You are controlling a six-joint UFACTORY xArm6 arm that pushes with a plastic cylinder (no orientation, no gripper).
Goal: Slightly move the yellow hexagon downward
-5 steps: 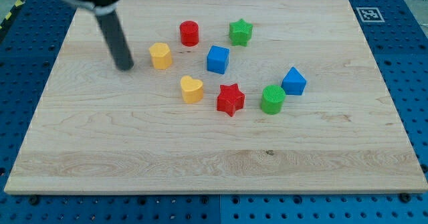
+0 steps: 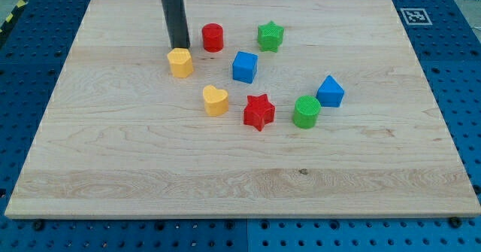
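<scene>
The yellow hexagon (image 2: 180, 62) sits on the wooden board (image 2: 113, 154) in its upper left part. My tip (image 2: 179, 48) is at the hexagon's top edge, right above it in the view, touching or nearly touching it. The dark rod rises from there to the view's top. A red cylinder (image 2: 213, 37) stands just right of the rod. A yellow heart (image 2: 216, 101) lies below and right of the hexagon.
A blue cube (image 2: 245, 66), a green star (image 2: 270, 36), a red star (image 2: 259, 112), a green cylinder (image 2: 306, 111) and a blue block (image 2: 330, 92) spread across the board's middle. A marker tag (image 2: 414, 16) sits at the top right corner.
My tip has moved right and up, from left of the yellow hexagon to just above it. The blocks have not visibly moved.
</scene>
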